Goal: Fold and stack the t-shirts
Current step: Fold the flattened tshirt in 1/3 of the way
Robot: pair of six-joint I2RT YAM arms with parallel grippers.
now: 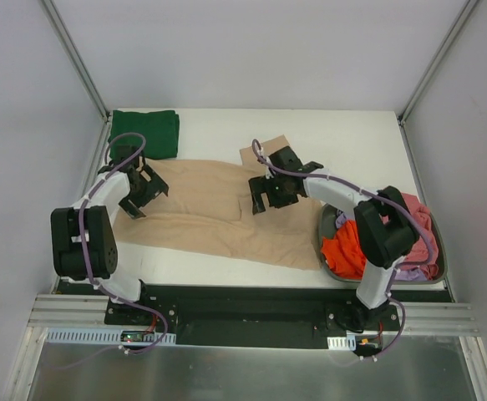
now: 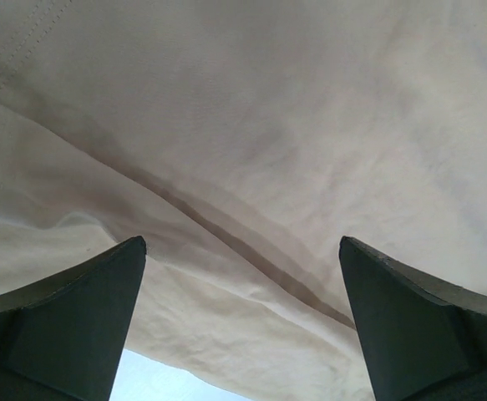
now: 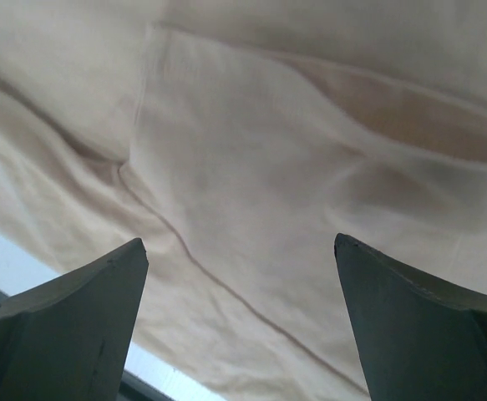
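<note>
- Beige shirt (image 1: 218,213): one, soft matte cloth spread flat mid-table and creased in shallow folds. Its long axis runs left to right, dipping nearer at the right end. One flap (image 1: 264,152) points to the far side. The wrist views show stitched seams and a hem (image 2: 226,225) (image 3: 226,167).
- Green shirt (image 1: 145,132): one, dark, folded to a rough rectangle at the far left corner of the white table (image 1: 335,134), just beyond the beige one.
- Tub (image 1: 335,276): one, grey, oval, at the near right. It holds a rumpled heap in three colours: orange (image 1: 343,253), pink (image 1: 418,215) and lilac (image 1: 410,272).
- Left gripper (image 1: 143,190) (image 2: 241,242): dark wedge-shaped fingers spread wide, nothing between them, over the beige shirt's left end.
- Right gripper (image 1: 270,194) (image 3: 239,242): likewise spread and holding nothing, over the shirt's far right part. Contact with the cloth cannot be told.
</note>
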